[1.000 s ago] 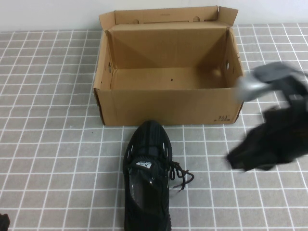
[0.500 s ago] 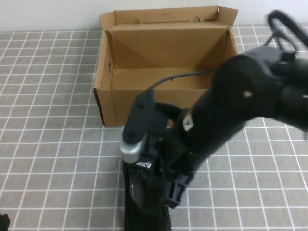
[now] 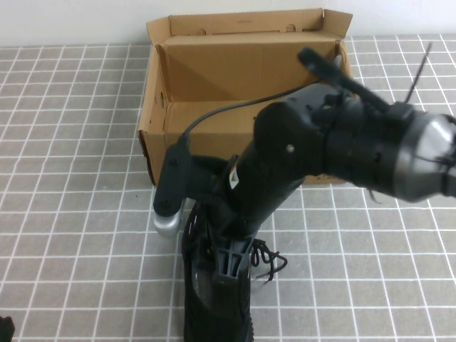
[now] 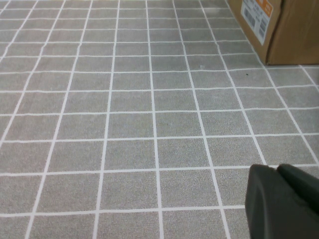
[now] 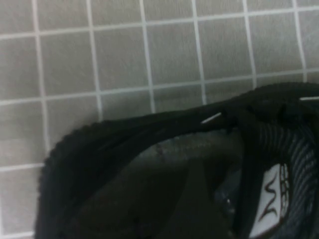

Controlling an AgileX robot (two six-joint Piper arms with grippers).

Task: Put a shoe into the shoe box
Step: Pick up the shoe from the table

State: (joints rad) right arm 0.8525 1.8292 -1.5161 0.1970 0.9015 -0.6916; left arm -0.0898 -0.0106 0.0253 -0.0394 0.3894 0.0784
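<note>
The black knit shoe (image 3: 214, 313) lies on the tiled table just in front of the brown cardboard shoe box (image 3: 214, 153), toe towards the box. The box stands open and empty. My right gripper (image 3: 229, 265) reaches down over the shoe's opening, and its arm hides the tongue in the high view. It is open, with one dark finger (image 5: 197, 199) inside the shoe's collar (image 5: 124, 134) next to the white tongue label (image 5: 269, 199). My left gripper (image 4: 281, 199) is shut and empty above bare tiles, at the near left corner (image 3: 4, 328).
Grey tiles with white lines cover the table (image 3: 78, 214). A corner of the box with a printed label (image 4: 256, 17) shows in the left wrist view. A cable (image 3: 221, 110) loops from the right arm over the box.
The right arm swung in from the right side to above the shoe and lowered onto it, its gripper opening. The shoe, the box and the left gripper stayed where they were.
</note>
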